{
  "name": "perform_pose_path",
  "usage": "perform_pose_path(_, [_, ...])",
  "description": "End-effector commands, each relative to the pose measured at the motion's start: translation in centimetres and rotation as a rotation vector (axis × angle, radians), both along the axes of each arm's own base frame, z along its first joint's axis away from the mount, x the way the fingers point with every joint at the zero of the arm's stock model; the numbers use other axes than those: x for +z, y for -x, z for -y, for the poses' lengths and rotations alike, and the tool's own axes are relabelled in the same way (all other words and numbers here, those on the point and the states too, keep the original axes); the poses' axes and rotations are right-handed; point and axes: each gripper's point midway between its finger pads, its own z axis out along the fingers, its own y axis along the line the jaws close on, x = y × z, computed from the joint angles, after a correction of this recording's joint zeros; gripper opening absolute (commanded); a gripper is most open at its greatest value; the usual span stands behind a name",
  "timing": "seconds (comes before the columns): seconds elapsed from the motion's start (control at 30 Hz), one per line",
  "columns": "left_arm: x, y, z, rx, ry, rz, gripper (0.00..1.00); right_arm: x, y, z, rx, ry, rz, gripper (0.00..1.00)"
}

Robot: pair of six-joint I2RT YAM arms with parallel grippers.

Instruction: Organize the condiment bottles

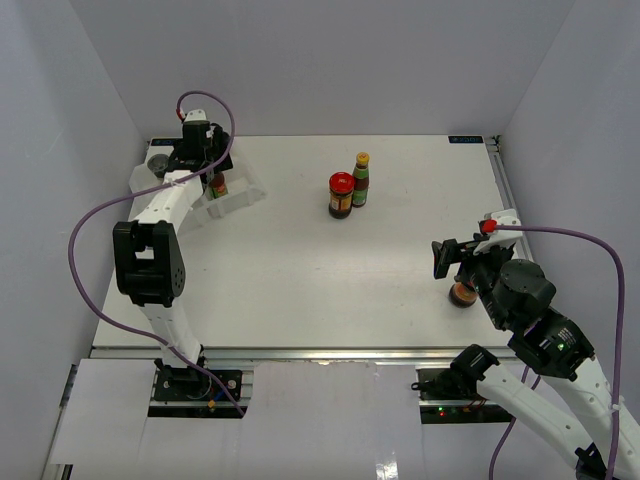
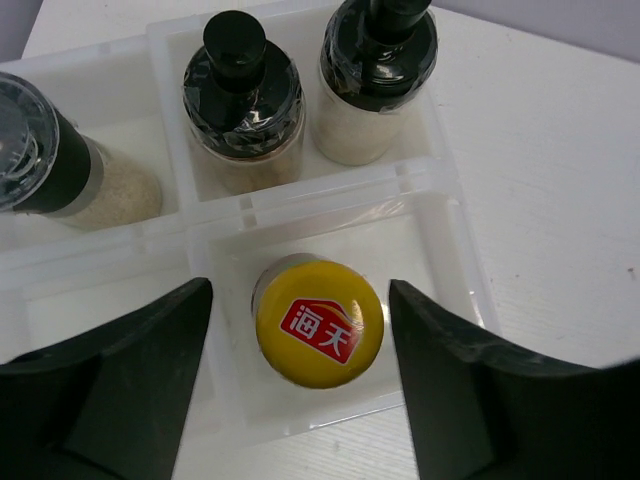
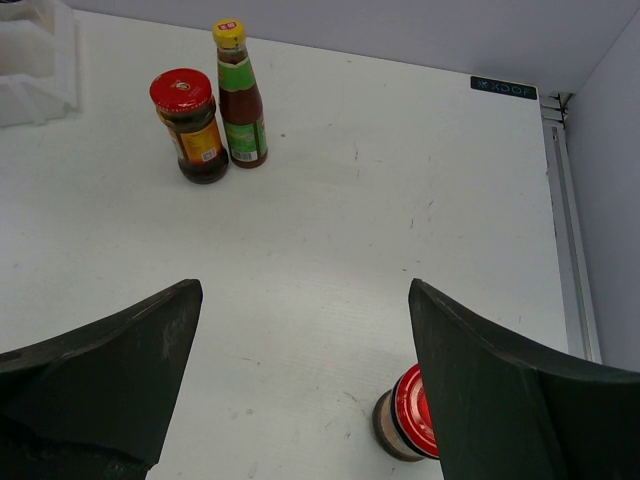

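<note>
In the left wrist view my left gripper (image 2: 300,290) is open, its fingers on either side of a yellow-capped sauce bottle (image 2: 318,337) without touching it. That bottle stands in a near compartment of the clear tray (image 2: 445,235). Two black-capped shakers (image 2: 243,100) (image 2: 378,60) and a dark-lidded jar (image 2: 40,150) stand in other compartments. A red-lidded jar (image 1: 341,195) and a second yellow-capped bottle (image 1: 361,180) stand together mid-table. My right gripper (image 3: 305,290) is open and empty; another red-lidded jar (image 3: 408,425) stands just beside its right finger.
The tray (image 1: 235,200) sits at the table's far left, under my left gripper (image 1: 215,172). My right gripper (image 1: 450,258) hovers near the right side, with the near jar (image 1: 461,295) partly under the arm. The table's right edge rail (image 1: 508,195) is close.
</note>
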Motion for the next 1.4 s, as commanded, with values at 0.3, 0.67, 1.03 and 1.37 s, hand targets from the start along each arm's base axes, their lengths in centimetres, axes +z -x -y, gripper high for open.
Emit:
perform_pose_path(0.3, [9.5, 0.3, 0.8, -0.062, 0.016, 0.113, 0.98, 1.2, -0.2, 0.5, -0.027, -0.013, 0.051, 0.9])
perform_pose_path(0.67, [17.5, 3.0, 12.3, -0.495, 0.231, 0.164, 0.98, 1.3, 0.1, 0.6, -0.027, -0.027, 0.044, 0.9])
perform_pose_path(1.03, [15.3, 5.3, 28.5, -0.952, 0.271, 0.141, 0.97, 0.8, 0.2, 0.6, -0.025, -0.024, 0.024, 0.9])
perform_pose_path(1.37, [11.1, 5.6, 36.5, -1.104, 0.155, 0.102, 0.96, 1.2, 0.5, 1.4, -0.047, -0.024, 0.032, 0.9])
